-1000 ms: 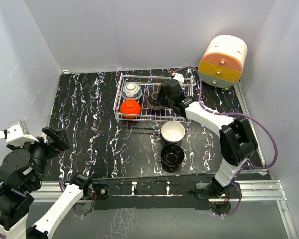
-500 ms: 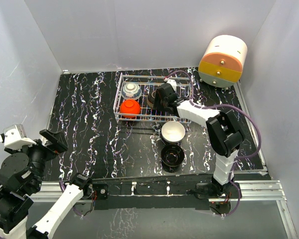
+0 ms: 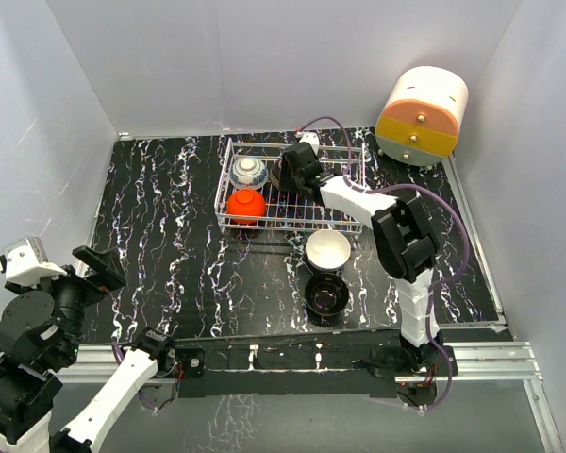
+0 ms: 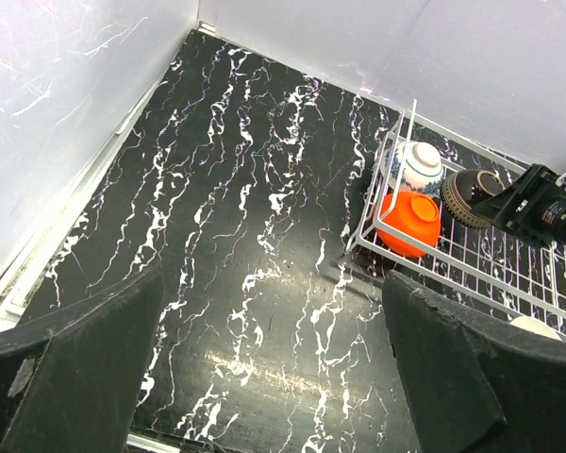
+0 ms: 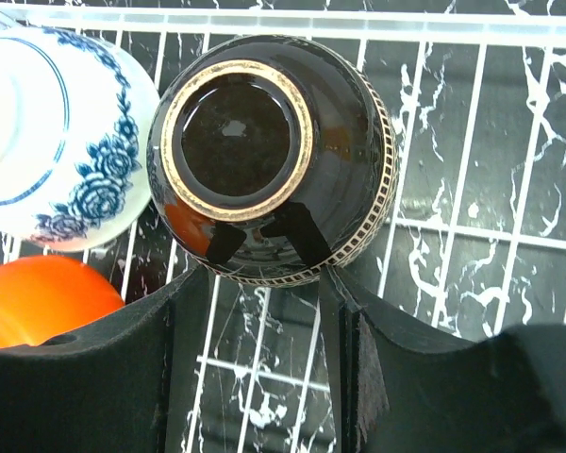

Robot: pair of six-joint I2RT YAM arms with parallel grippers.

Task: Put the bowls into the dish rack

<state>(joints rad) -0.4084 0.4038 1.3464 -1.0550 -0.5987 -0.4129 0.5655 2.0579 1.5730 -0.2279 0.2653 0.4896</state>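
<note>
top view, dish rack [image 3: 351,219]: white wire basket at the back of the black marbled table [image 3: 170,217], cream-and-orange drawer unit [image 3: 422,115] off to its right
top view, already in the rack: blue-and-white bowl [image 3: 249,171] in the far left corner, red bowl [image 3: 246,205] just in front of it, both dome side up
top view, right gripper [image 3: 297,172]: reaching over the middle of the rack to a dark gold-ringed bowl [image 3: 280,176], right next to the blue-and-white one
top view, on the table: white bowl [image 3: 327,251] just in front of the rack, glossy black bowl [image 3: 326,295] right behind it on the near side, both mouth up
top view, left gripper [image 3: 99,267]: parked way off at the near left, nowhere near the bowls
left wrist view, left gripper: fingers spread as wide as they go, nothing between them, just bare table below
left wrist view, dark bowl: tipped, at the rack wires
right wrist view, right gripper: about half closed, fingertips pushing the near edge of the dark bowl, foot ring facing the camera
right wrist view, contact: honestly can't tell if the bowl touches the wires
</note>
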